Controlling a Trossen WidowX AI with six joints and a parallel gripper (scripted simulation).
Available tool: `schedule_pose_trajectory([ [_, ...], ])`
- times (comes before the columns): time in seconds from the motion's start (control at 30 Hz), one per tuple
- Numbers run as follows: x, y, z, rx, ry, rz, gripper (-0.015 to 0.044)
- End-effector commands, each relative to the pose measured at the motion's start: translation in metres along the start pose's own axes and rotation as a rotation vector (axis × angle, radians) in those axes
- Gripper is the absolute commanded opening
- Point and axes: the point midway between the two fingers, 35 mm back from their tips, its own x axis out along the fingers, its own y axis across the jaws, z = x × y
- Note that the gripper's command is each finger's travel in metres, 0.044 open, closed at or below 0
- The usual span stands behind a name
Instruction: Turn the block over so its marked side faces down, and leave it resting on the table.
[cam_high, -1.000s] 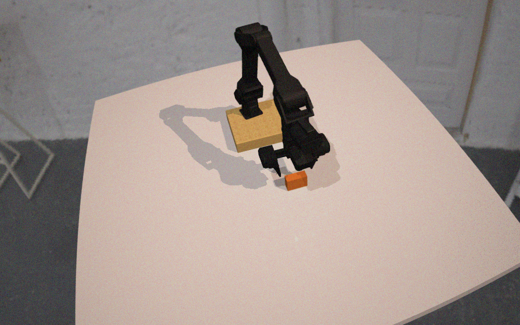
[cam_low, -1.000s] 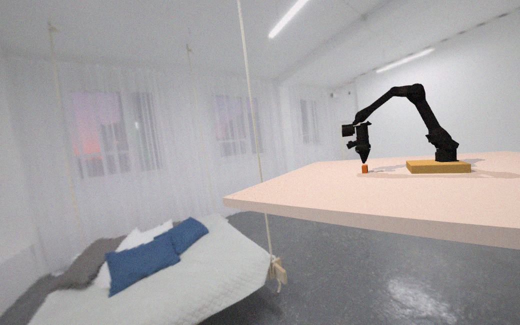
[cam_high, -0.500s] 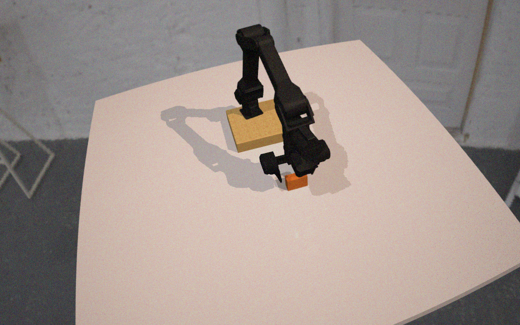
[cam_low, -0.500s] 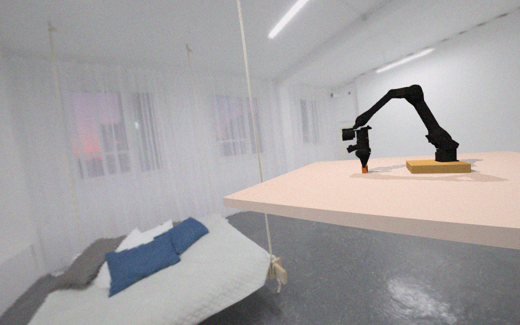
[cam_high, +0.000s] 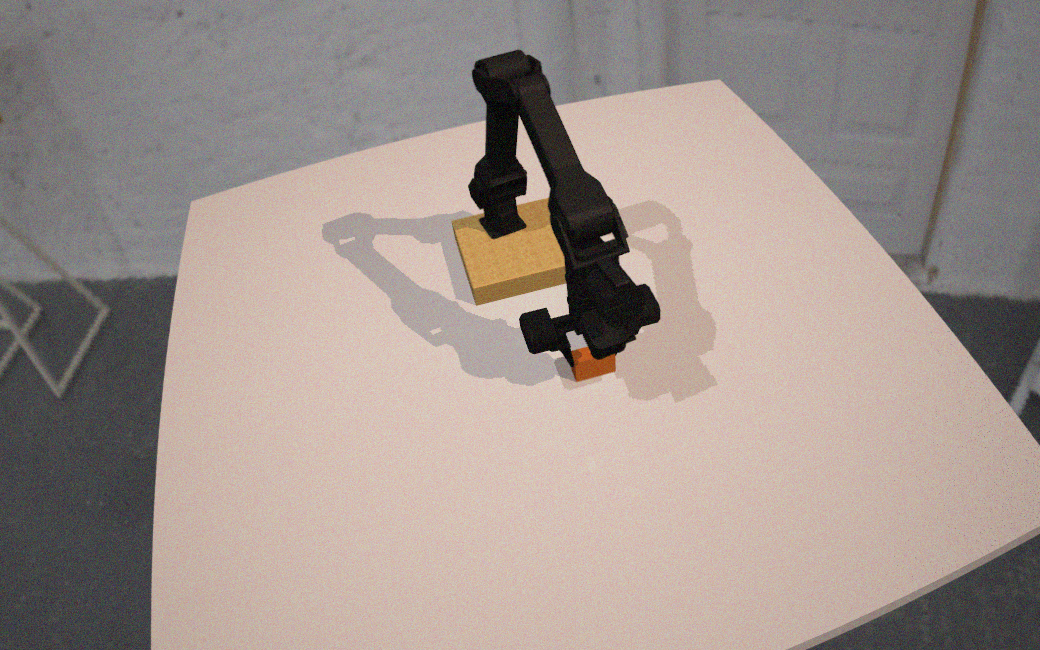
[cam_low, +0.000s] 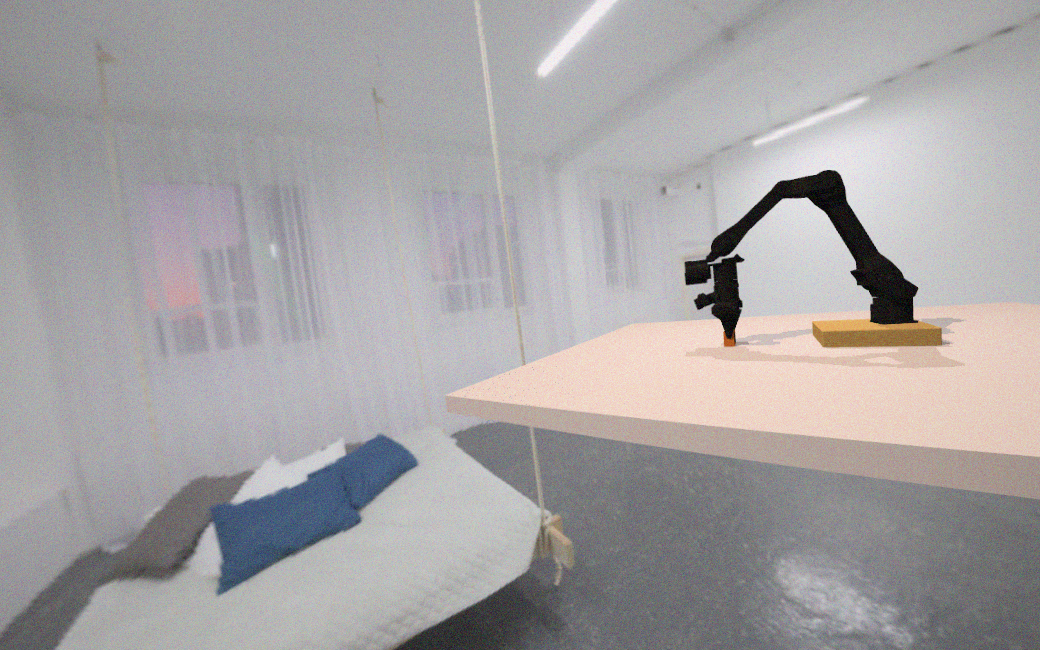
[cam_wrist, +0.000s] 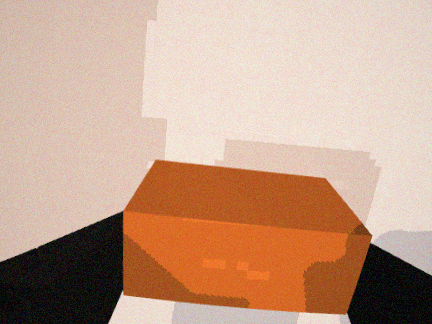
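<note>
The orange block (cam_high: 596, 369) (cam_low: 729, 342) (cam_wrist: 240, 202) rests on the pale table (cam_high: 383, 498) (cam_low: 613, 383) (cam_wrist: 300, 75). In the wrist view its long bright top and a darker long side show. A few small lighter patches lie on the top; I cannot tell whether they are the mark or light. My gripper (cam_high: 592, 359) (cam_low: 729, 337) (cam_wrist: 240, 237) points down and is shut on the block, with one black finger against each short end. The underside and the end faces are hidden, and the arm covers part of the block in the top view.
The arm's wooden base board (cam_high: 506, 272) (cam_low: 874, 334) lies behind the block, on the arm's side. The arm (cam_high: 548, 137) (cam_low: 851, 222) arches from it over to the block. Shadows of the arm fall on both sides. A bed (cam_low: 429, 528) hangs to the left of the table in the exterior view.
</note>
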Motion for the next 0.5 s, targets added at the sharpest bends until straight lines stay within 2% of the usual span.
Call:
schedule_pose_trajectory([
  [0.0, 0.0005, 0.0001, 0.0001, -0.006, 0.0, 0.001, 0.0242],
  [0.47, 0.0005, 0.0001, 0.0001, -0.006, 0.0, 0.001, 0.0149],
])
